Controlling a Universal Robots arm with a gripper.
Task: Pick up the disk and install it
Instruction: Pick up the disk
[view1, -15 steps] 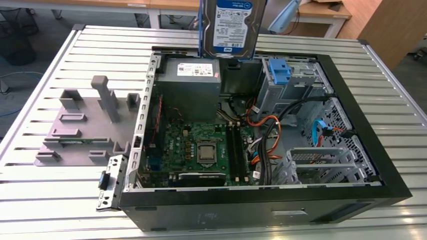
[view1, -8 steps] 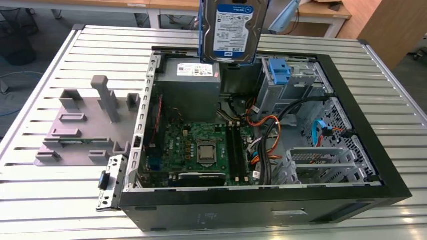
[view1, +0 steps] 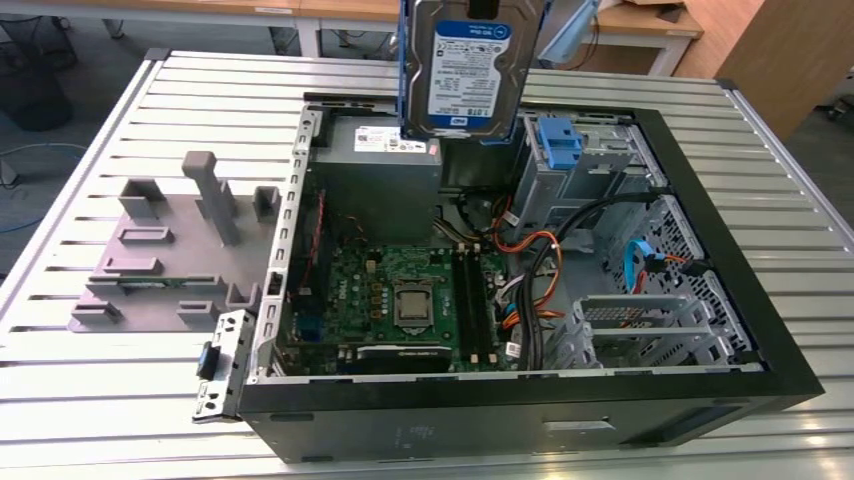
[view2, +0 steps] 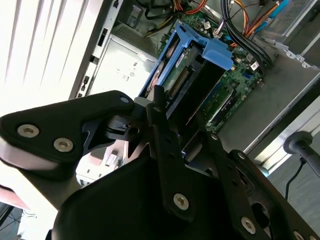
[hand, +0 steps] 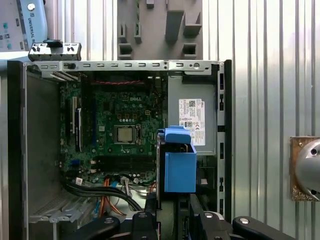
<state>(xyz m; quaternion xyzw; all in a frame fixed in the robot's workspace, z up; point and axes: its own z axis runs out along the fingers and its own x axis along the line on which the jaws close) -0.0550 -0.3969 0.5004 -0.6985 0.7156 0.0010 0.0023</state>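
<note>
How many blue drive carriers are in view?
2. One frames the disk, held by the gripper above the case. The other blue bracket sits in the drive cage by the case's far wall, toward the exterior view's right. Others may be hidden inside the cage.

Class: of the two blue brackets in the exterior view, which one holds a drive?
The raised bracket above the case, framing the disk; the other bracket sits empty in the case.

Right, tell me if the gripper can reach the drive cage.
Probably yes: holding the disk, the gripper hangs above the open case, with nothing between it and the cage, though cables lie close.
</note>
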